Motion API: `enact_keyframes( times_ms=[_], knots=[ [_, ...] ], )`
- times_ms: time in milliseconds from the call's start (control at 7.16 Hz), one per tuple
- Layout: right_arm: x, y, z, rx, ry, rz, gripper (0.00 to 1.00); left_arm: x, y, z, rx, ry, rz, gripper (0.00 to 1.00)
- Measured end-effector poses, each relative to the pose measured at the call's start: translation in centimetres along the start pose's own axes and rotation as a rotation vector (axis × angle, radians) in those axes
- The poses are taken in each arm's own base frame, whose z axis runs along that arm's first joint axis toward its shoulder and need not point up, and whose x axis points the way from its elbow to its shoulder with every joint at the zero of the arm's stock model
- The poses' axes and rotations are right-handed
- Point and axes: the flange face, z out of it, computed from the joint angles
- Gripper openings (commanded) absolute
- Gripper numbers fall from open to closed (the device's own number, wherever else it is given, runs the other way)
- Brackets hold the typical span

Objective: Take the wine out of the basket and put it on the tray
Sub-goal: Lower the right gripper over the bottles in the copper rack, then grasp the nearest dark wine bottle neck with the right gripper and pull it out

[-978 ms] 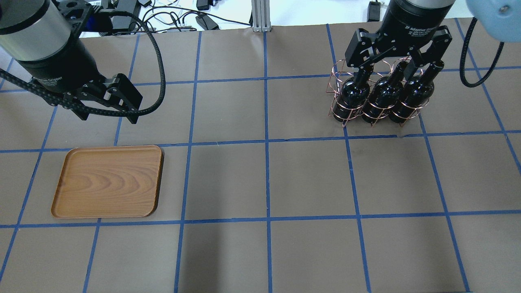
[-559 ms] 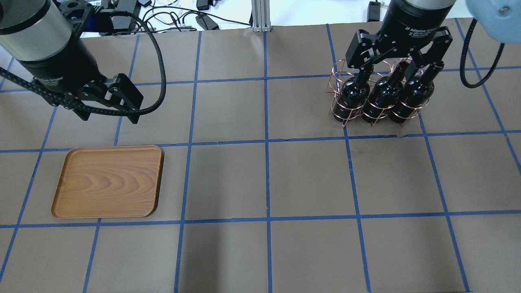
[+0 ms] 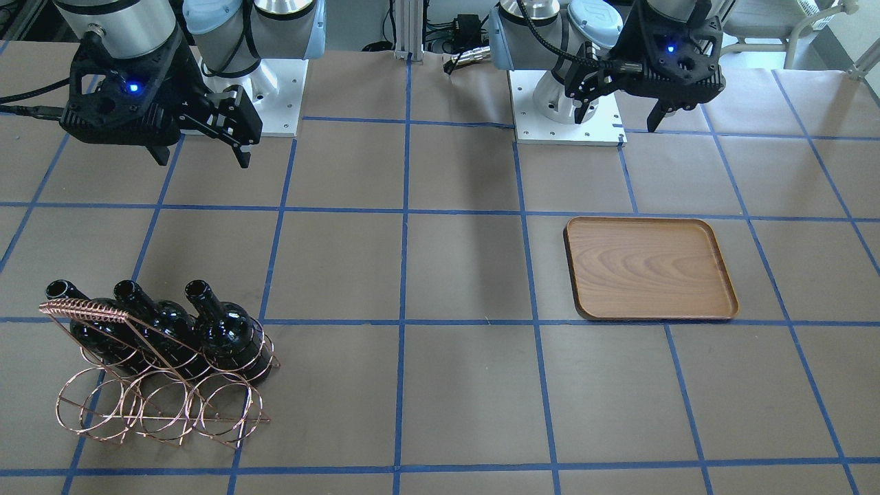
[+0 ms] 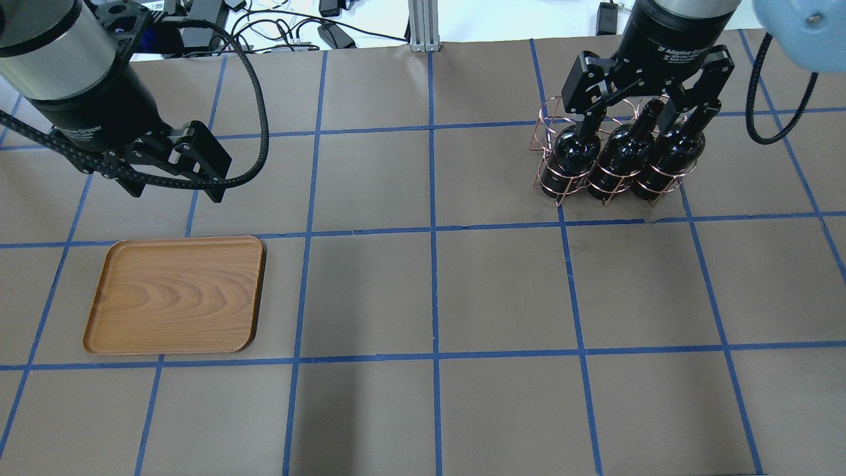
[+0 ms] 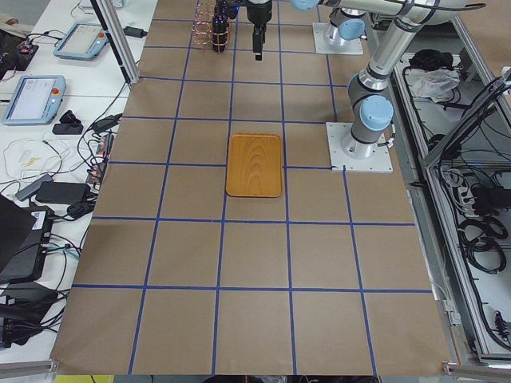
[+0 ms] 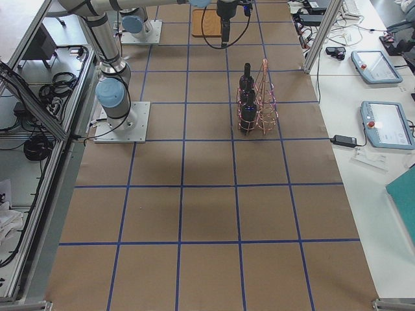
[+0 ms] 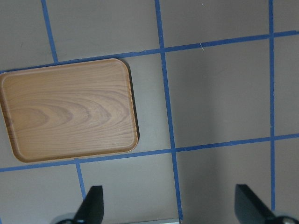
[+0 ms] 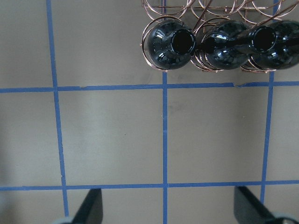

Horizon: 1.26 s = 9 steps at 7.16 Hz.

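Right claw [image 4: 644, 118] barely shifted, spread wide, partly hiding basket [image 4: 546, 129] overhead

Three dark wine bottles [image 4: 624, 155], one copper wire basket [image 3: 86, 313], one wooden tray [image 4: 175, 294], one gridded table [image 4: 502, 291]

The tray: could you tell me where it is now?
Overhead view: the tray lies on the table's left side, near the left gripper, far from the basket.
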Motion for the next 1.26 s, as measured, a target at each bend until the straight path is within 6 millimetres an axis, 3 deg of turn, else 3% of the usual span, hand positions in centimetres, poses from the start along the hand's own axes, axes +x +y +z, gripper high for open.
enact_keyframes(
  times_ms=[140, 419, 838, 978, 1118, 1257],
  knots=[
    [0.6, -0.5, 0.0, 0.009, 0.01, -0.002, 1.0, 0.0, 0.0, 0.0, -0.001, 0.001, 0.0, 1.0],
    [3.9, -3.3, 1.2, 0.029, 0.062, 0.008, 1.0, 0.0, 0.1, 0.0, -0.002, -0.001, 0.001, 1.0],
    [7.5, -9.8, 7.3, 0.036, 0.029, 0.035, 0.96, 0.0, 0.1, 0.0, -0.003, -0.001, -0.001, 1.0],
    [8.3, -11.4, 9.3, 0.032, 0.031, 0.036, 0.86, -0.1, 0.1, 0.0, -0.003, -0.001, -0.002, 1.0],
    [8.6, -12.4, 10.8, 0.028, 0.032, 0.035, 0.61, 0.0, 0.1, 0.0, -0.003, 0.001, -0.001, 1.0],
    [8.7, -12.9, 11.8, 0.022, 0.032, 0.031, 0.48, 0.0, 0.1, 0.0, -0.003, 0.002, 0.0, 1.0]
  ],
)
